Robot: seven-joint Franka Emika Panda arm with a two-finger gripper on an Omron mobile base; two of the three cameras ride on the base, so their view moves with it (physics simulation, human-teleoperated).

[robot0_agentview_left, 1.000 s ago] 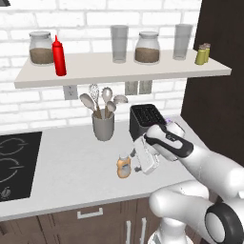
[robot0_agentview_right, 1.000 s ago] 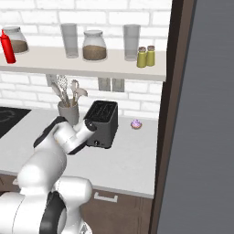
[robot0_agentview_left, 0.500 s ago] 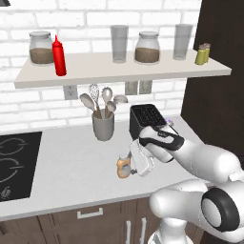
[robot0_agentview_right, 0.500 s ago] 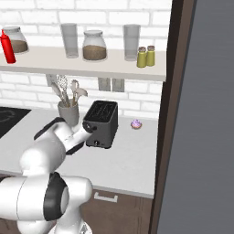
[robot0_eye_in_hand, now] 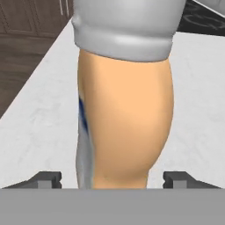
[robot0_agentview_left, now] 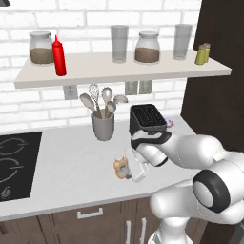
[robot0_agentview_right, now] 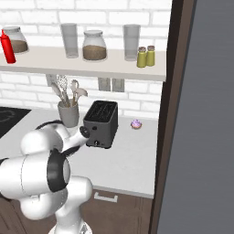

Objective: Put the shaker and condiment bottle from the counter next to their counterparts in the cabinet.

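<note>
Left base view: white arm rises from the lower right, folds at the elbow and reaches left and down over the counter (robot0_agentview_left: 62, 162), its gripper (robot0_agentview_left: 129, 167) lowered at the condiment bottle (robot0_agentview_left: 122, 167) near the front edge, the hand lying roughly level. Hand view: condiment bottle (robot0_eye_in_hand: 125, 127), orange-tan body under a pale grey-white cap, stands upright between the two dark fingertips (robot0_eye_in_hand: 44, 179), one on each side of its base with a gap left on both sides; jaws spread around it, not pressing; whether any pad touches cannot be told. A blue mark runs down the bottle's left flank; no lettering readable. Containers on the counter: grey utensil holder (robot0_agentview_left: 103, 127) carrying a whisk, spoons and a spatula; black toaster (robot0_agentview_left: 147, 120), slots up; small pink item (robot0_agentview_right: 136, 124) just right of the toaster. Cabinet (robot0_agentview_left: 119, 71) stock, left to right: brown-filled lidded jar (robot0_agentview_left: 40, 48), red squeeze bottle (robot0_agentview_left: 59, 56), clear glass (robot0_agentview_left: 119, 44), second brown-filled jar (robot0_agentview_left: 147, 48), second glass (robot0_agentview_left: 182, 42), and two olive-yellow shakers (robot0_agentview_right: 146, 56) side by side at the right end. Black hob (robot0_agentview_left: 16, 164) at the counter's left.
</note>
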